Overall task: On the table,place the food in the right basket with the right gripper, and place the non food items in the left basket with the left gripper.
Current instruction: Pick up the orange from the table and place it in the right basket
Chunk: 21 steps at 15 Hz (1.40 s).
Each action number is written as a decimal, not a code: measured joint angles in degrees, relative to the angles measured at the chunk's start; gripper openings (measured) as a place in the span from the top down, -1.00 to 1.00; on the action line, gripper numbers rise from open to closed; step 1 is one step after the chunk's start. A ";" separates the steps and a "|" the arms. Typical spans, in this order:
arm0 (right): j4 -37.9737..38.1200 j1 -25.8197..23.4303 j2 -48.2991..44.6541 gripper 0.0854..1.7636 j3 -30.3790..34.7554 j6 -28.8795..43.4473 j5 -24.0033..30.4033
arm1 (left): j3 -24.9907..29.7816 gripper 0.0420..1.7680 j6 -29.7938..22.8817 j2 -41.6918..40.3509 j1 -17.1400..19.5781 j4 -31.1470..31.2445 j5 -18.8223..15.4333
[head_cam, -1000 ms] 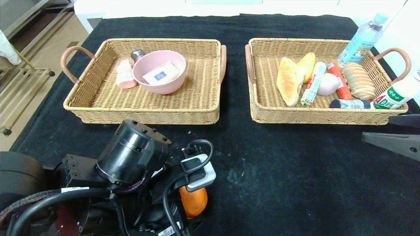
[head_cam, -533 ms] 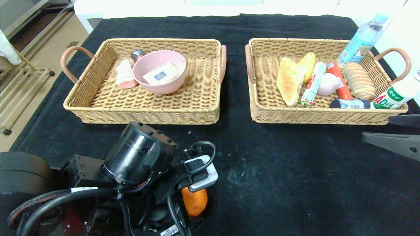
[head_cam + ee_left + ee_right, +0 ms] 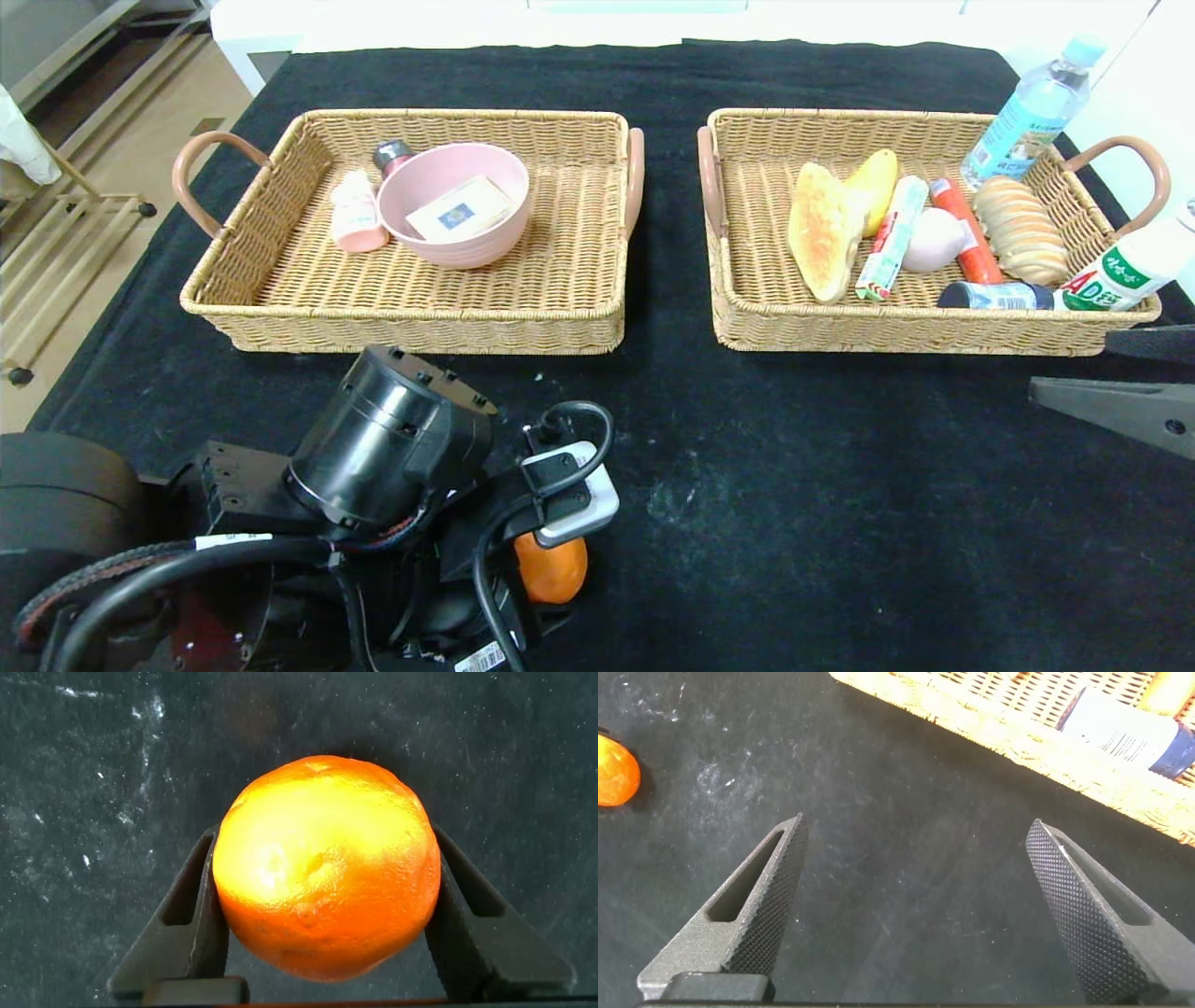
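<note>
An orange (image 3: 327,868) sits between the fingers of my left gripper (image 3: 323,833), which press on both its sides over the black cloth. In the head view the orange (image 3: 551,569) shows just under my left wrist, near the table's front edge, left of centre. It also shows far off in the right wrist view (image 3: 615,775). My right gripper (image 3: 915,849) is open and empty, well above the cloth in front of the right basket (image 3: 896,331), at the head view's right edge (image 3: 1120,411). The left basket (image 3: 411,308) stands at the back left.
The left basket holds a pink bowl (image 3: 455,201) with a small box in it and a pink bottle (image 3: 356,217). The right basket holds bread (image 3: 820,231), a yellow fruit (image 3: 875,187) and several other foods. A water bottle (image 3: 1027,117) leans in its back right corner.
My left gripper has closed on the orange. The right gripper has not moved.
</note>
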 joint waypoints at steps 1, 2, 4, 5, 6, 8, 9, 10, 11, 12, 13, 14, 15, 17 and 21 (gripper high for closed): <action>0.00 0.01 0.00 -0.94 0.00 0.00 0.00 | 0.05 -0.32 0.00 -0.02 0.00 0.00 0.00; 0.00 0.00 0.00 -0.94 -0.02 0.00 0.02 | 0.09 -0.32 0.00 -0.07 -0.02 0.00 0.00; 0.00 0.01 0.00 -0.94 -0.02 0.02 0.02 | 0.16 -0.32 0.00 -0.13 -0.02 0.01 -0.01; 0.00 0.01 0.00 -0.94 -0.02 0.00 0.00 | 0.16 -0.32 0.00 -0.13 -0.02 0.01 -0.06; 0.00 0.01 0.02 -0.94 -0.02 0.00 0.02 | 0.11 -0.32 0.00 -0.18 -0.02 0.01 -0.12; 0.00 0.01 0.02 -0.94 -0.02 0.00 0.00 | 0.11 -0.32 -0.07 -0.24 -0.02 0.01 -0.37; -0.02 0.01 0.02 -0.94 -0.02 0.00 0.00 | 0.11 -0.31 -0.13 -0.33 -0.02 0.01 -0.48; 0.00 0.01 0.02 -0.94 -0.02 0.02 0.02 | 0.00 -0.31 -0.13 -0.46 -0.02 0.00 -0.65; -0.02 0.01 0.02 -0.94 -0.02 0.00 0.02 | -0.20 -0.31 -0.18 -0.62 -0.02 -0.07 -0.87; -0.02 0.00 0.02 -0.94 -0.02 0.00 0.00 | -0.48 -0.31 -0.20 -0.79 -0.02 -0.11 -1.11; -0.02 0.01 0.02 -0.94 -0.05 0.00 0.02 | -0.87 -0.31 -0.30 -0.96 -0.02 -0.63 -1.17; -0.04 0.01 0.02 -0.94 -0.09 0.00 -0.02 | -1.16 -0.31 -0.66 -1.06 -0.02 -2.06 -1.22; -0.06 0.01 0.02 -0.94 -0.09 0.00 0.00 | -1.50 -0.31 -1.23 -1.07 -0.02 -4.29 -1.24; -0.11 0.00 0.02 -0.94 -0.17 0.00 -0.02 | -2.90 -0.31 -1.89 -0.99 -0.02 -6.08 -1.33; -0.09 -0.10 0.02 -0.94 -0.33 0.00 -0.06 | -9.35 -0.31 -3.99 -0.33 0.00 -6.00 -2.07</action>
